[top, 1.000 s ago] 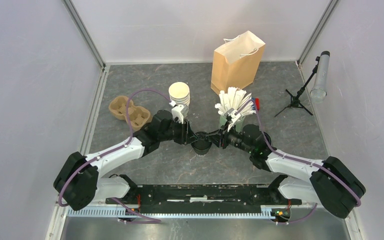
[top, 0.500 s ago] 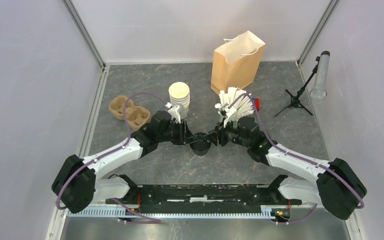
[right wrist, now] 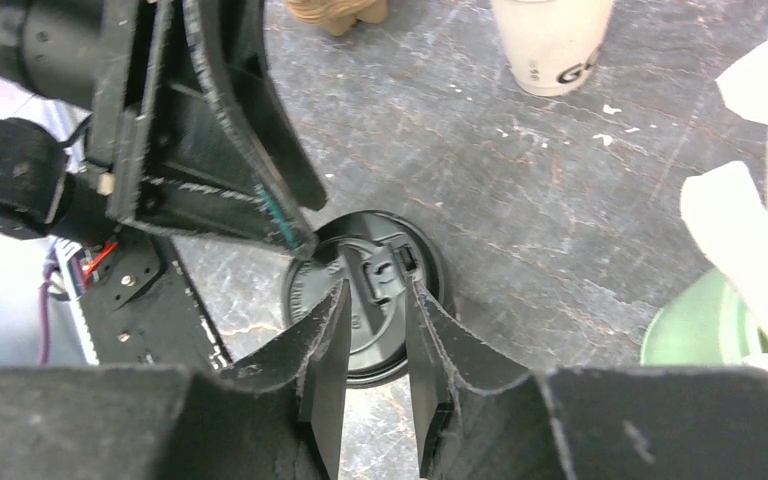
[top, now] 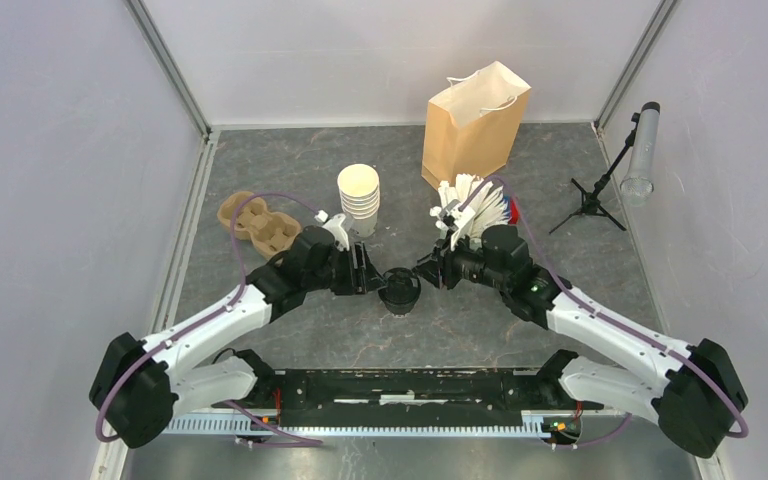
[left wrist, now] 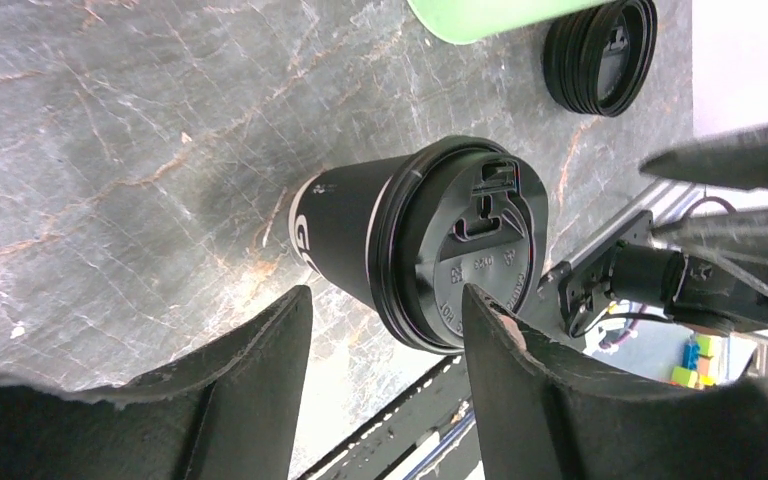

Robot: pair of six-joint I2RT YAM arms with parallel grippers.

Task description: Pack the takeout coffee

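Flanking the black cup (top: 400,291), left gripper (top: 374,280) and right gripper (top: 425,272) stand parted.

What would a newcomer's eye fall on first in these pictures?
A black lidded cup stands at the table's centre, flanked by the left gripper, jaws open, and the right gripper above it. Behind stand a brown paper bag and a stack of cream cups.

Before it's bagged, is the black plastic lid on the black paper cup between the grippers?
On. The round black lid covers the black cup's rim.
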